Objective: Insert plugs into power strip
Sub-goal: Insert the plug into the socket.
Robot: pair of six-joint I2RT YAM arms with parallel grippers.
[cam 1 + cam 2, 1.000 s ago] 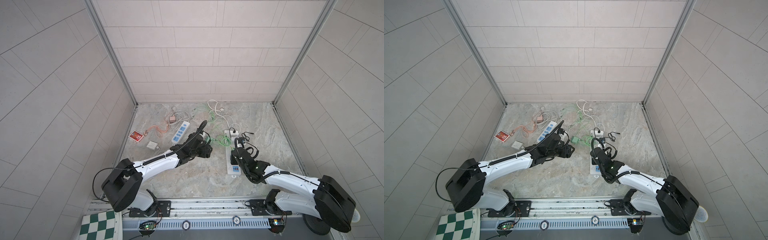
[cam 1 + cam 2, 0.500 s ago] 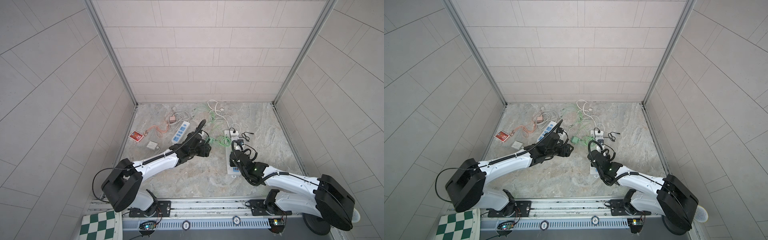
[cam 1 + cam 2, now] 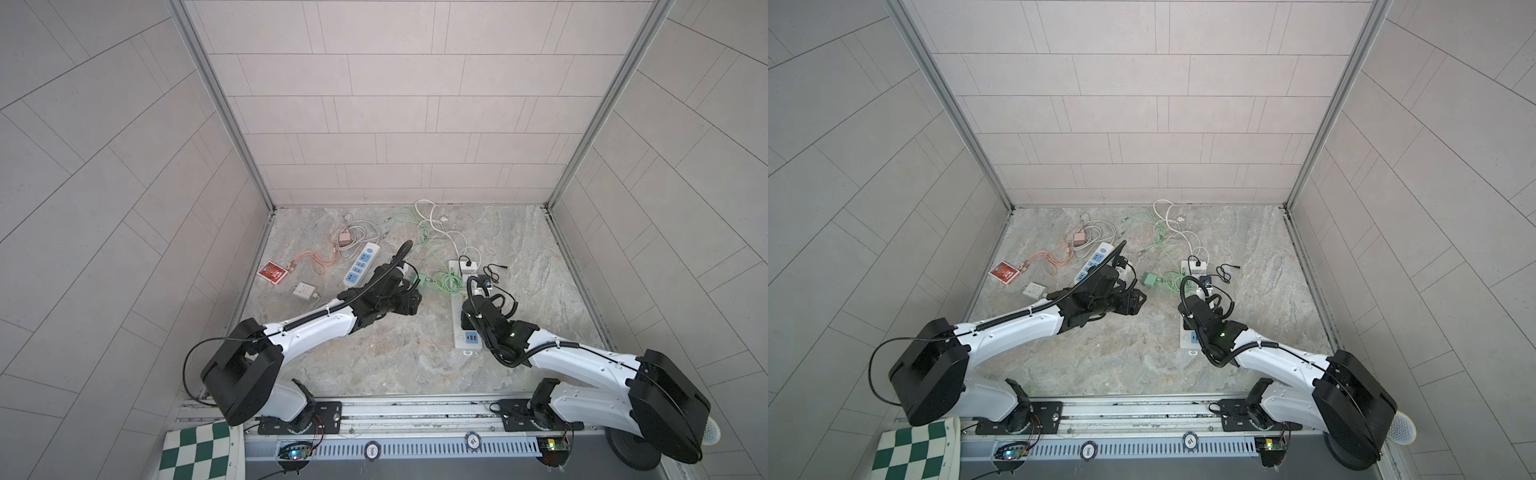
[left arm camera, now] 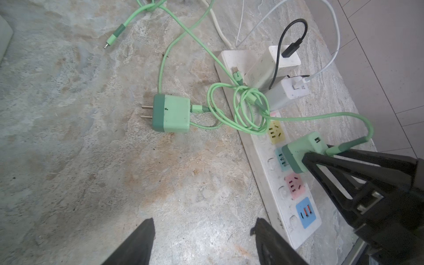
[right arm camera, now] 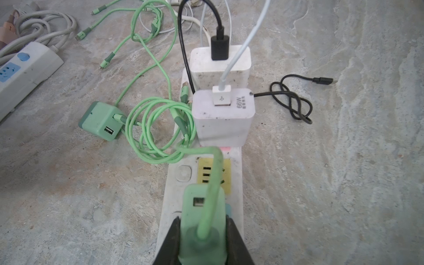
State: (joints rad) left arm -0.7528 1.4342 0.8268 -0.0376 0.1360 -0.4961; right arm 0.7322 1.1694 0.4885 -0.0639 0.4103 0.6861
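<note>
Marbled tabletop [image 4: 91, 160], and our right gripper [image 5: 202, 229] is clenched on a mint plug [image 5: 203, 204], tilted over the power strip [image 5: 171, 195], prong end at its teal socket [image 4: 280, 158]. Our left gripper [image 4: 203, 223] hangs released, spare plug [image 4: 174, 117] just on its far side.

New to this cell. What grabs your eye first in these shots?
The right claw is shut on a mint green boxy charger adapter, at the teal socket of the long white plastic power strip. A second mint green adapter lies on its side on the stone floor beside the strip, prongs bare. Two white boxy chargers already stand plugged in at the far end.
</note>
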